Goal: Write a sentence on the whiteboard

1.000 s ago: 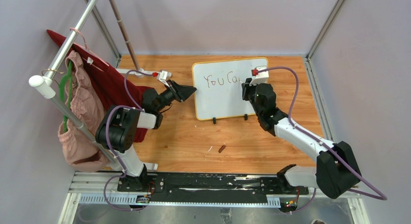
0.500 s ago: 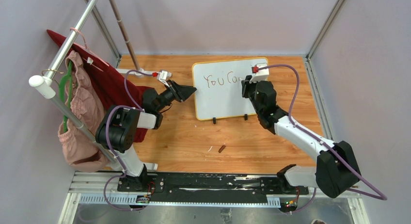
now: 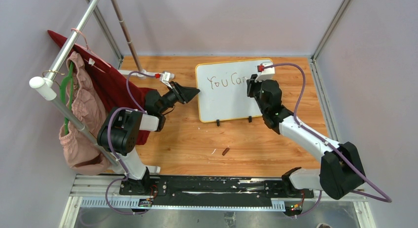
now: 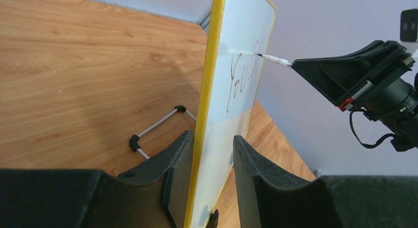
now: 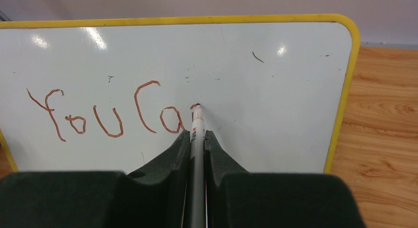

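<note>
- The whiteboard (image 3: 227, 103) stood upright on its clip feet (image 3: 217, 122) mid-table (image 3: 187, 139), with its long side running left to right and its written face towards the arms.
- The left gripper (image 4: 212, 139) straddled the board's left edge, one finger on each face. It looked clamped on the rim, bracing the board.
- The right gripper (image 5: 197, 136) was pinched narrow on the marker (image 5: 196, 118), whose barrel ran out between the fingers.
- The marker's long axis pointed almost square into the board face, and its tip touched the white surface.
- The sentence (image 5: 108, 114) read "You Ca" so far in reddish-brown. The tip sat just right of the "a", at the top of what should be the next letter.
- The relation that counted was that blank board lay to the right of the tip, out towards the yellow rim, and below the written line.
- By my reading, the next stroke had to travel rightwards along that line and then drop for a second row.
- The right arm was the nearer one to the writing spot and carried the pen, while the left arm was only the anchor.
- The risk I saw was that pen pressure could push the board backwards, so the left clamp mattered.
- I judged the task to be under halfway done.
</note>
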Tool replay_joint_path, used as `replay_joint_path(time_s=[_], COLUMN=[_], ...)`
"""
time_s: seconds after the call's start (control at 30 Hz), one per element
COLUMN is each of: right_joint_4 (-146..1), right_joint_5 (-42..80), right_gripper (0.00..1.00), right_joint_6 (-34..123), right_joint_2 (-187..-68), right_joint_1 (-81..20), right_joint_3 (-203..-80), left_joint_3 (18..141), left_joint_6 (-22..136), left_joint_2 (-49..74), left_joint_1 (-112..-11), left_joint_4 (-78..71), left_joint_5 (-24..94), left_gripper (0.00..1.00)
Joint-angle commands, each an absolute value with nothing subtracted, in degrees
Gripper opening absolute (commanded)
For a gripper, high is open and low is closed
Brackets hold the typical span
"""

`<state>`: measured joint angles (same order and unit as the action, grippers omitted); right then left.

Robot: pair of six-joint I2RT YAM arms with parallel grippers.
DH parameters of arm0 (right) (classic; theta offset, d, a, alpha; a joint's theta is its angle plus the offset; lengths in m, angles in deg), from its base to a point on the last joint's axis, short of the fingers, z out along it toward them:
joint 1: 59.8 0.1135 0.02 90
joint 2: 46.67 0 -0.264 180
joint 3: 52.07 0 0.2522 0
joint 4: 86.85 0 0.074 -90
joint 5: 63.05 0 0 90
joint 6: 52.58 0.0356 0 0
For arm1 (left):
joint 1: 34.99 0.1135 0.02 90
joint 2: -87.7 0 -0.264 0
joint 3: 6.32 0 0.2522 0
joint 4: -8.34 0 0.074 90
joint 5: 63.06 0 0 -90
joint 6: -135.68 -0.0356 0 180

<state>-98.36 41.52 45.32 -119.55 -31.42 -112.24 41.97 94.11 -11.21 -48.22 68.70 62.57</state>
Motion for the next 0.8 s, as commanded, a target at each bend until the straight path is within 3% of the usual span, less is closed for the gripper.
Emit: replay_joint_path(time_s=[0.0,0.77], right_joint_4=[-98.3,-96.6], right_joint_5=[41.7,40.9], right_gripper=[0.00,0.00], right_joint_6=[44.9,47.0], right_joint_2=[-119.6,-116.2], right_joint_1=[-33.0,-34.0], right_joint_3=[-113.7,-107.8], left_joint_3=[41.0,41.1], left_joint_6=[95.4,95.6], left_joint_2=[-12.4,-12.6], left_joint_1=[-48.1,-48.1], left_joint_4=[69.8,69.9], left_joint_5=[64.0,63.9], left_gripper=[0.40,0.40])
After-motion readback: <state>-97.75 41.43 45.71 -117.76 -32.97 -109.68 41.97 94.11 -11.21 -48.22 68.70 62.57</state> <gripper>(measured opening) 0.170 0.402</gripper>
